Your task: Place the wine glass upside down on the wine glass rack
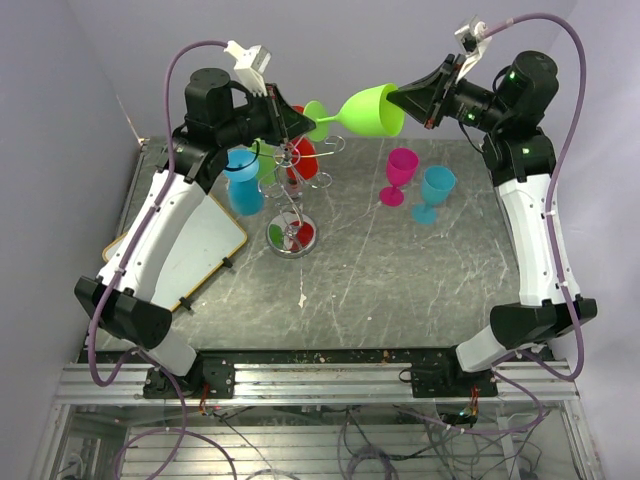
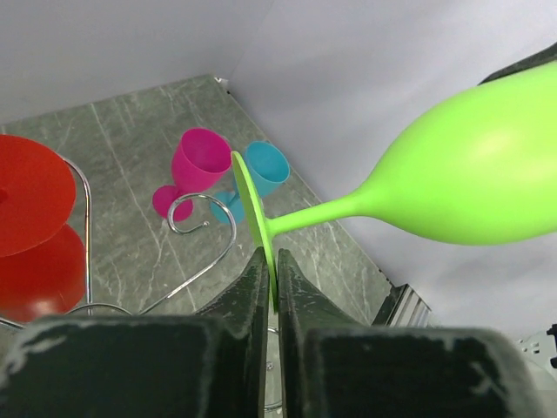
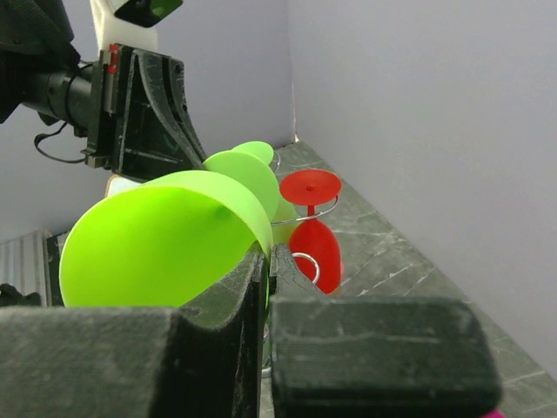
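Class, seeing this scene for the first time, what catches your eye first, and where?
A bright green wine glass hangs sideways in mid-air at the back, the left hand pinching its foot and the right hand gripping its bowl rim. Below it, the silver rack carries a red glass upside down; a pink glass and a teal glass stand upright to its right.

The left gripper (image 2: 271,277) pinched the foot rim of the green wine glass (image 2: 474,165), pink glass (image 2: 198,161) and blue glass (image 2: 266,165) standing beyond
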`<move>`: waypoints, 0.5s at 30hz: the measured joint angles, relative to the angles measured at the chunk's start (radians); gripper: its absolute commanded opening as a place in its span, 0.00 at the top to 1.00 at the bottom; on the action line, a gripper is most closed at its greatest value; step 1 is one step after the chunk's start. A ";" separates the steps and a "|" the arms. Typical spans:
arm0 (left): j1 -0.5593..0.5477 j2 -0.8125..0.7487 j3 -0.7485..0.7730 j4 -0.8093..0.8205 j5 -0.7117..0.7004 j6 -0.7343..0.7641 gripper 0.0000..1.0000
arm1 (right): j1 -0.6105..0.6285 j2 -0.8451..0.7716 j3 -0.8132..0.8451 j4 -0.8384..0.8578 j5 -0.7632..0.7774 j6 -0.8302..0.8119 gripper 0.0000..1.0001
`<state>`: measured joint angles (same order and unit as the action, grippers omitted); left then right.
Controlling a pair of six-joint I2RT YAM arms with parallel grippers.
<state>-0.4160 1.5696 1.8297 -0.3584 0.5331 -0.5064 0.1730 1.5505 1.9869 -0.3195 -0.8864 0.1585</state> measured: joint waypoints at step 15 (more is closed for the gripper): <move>0.003 -0.040 0.040 -0.092 -0.109 0.152 0.93 | 0.003 -0.006 -0.013 -0.079 -0.019 -0.113 0.25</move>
<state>-0.4126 1.5291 1.8698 -0.4500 0.4244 -0.3546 0.1761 1.5440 1.9743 -0.3981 -0.9051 0.0460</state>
